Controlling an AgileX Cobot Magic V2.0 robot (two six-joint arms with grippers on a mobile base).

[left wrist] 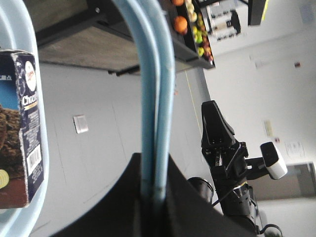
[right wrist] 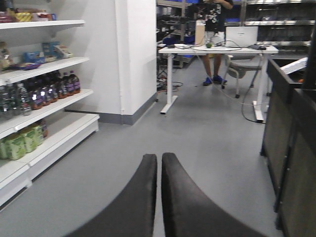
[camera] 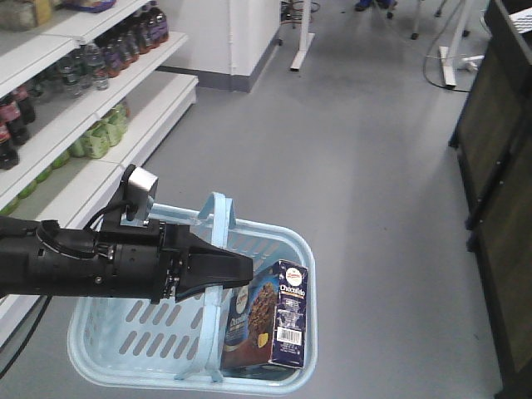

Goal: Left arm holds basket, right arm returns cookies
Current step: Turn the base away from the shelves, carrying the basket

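Observation:
The light blue basket [camera: 125,337] hangs over the grey floor by its two hoop handles [camera: 218,214]. My left gripper [camera: 248,268] is shut on both handles, which sit pressed together between its jaws [left wrist: 154,157]. The cookies box [camera: 273,322], dark navy and brown with a barcode side, stands upright in the basket's right end. It also shows at the left edge of the left wrist view [left wrist: 19,138]. My right gripper [right wrist: 159,159] is shut with nothing between its fingers, pointing down the aisle. The right arm [left wrist: 222,148] shows off to the side of the basket.
White shelves with drink bottles [camera: 91,79] run along the left. A dark cabinet [camera: 499,208] lines the right side. A white pillar [right wrist: 136,54] and a white table [right wrist: 217,49] with a person behind it stand further down the aisle.

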